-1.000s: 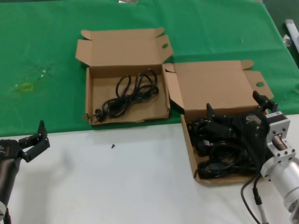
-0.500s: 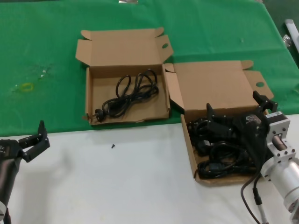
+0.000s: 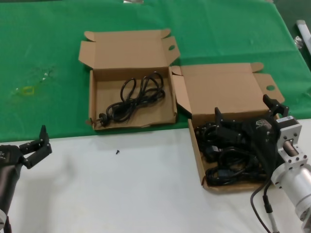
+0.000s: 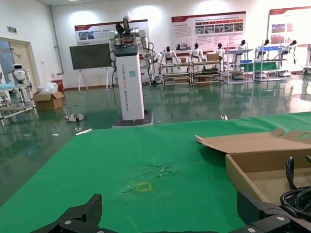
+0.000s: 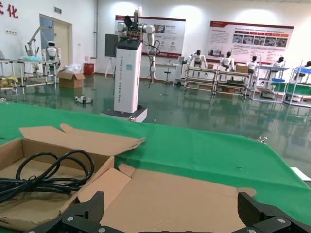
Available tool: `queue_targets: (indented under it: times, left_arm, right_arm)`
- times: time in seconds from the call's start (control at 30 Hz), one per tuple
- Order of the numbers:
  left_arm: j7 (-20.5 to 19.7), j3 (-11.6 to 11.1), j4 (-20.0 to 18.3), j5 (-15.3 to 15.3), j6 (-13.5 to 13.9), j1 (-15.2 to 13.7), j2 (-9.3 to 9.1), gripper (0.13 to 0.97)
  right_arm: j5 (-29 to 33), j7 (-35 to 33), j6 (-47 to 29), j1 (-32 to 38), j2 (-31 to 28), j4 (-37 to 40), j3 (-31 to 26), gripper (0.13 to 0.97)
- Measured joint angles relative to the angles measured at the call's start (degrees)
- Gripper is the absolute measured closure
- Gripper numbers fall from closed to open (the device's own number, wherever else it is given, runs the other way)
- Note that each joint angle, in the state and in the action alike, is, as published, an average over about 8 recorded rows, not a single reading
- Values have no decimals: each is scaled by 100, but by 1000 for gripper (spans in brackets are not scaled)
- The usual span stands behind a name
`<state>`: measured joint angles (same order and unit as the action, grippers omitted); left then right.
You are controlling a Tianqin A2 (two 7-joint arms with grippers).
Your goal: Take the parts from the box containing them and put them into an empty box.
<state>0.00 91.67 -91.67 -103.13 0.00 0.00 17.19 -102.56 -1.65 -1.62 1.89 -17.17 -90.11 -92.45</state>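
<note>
The box containing the parts [image 3: 198, 156] sits at the right on the white table, its lid [image 3: 221, 87] open, with a pile of black power cords [image 3: 228, 162] inside. My right gripper [image 3: 242, 108] hangs open just above that pile, holding nothing; its wrist view shows it [image 5: 170, 199] over the lid [image 5: 184, 199]. The other box [image 3: 95, 77], ragged at its front corners, lies at centre left on the green cloth with one cord [image 3: 133, 99] inside, also seen in the right wrist view [image 5: 43, 174]. My left gripper [image 3: 34, 141] is open and empty at the lower left.
A small black screw [image 3: 117, 152] lies on the white table [image 3: 121, 194] in front of the left box. A yellow mark [image 3: 27, 90] is on the green cloth [image 3: 48, 39] at far left. A white object [image 3: 302, 29] lies at the right edge.
</note>
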Motion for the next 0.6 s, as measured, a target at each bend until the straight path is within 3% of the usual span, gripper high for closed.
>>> queue_targets:
  times: [0.6]
  left_arm:
    - [0,0,0,0,0,0,0,132]
  right_arm:
    - [0,0,0,0,0,0,0,129]
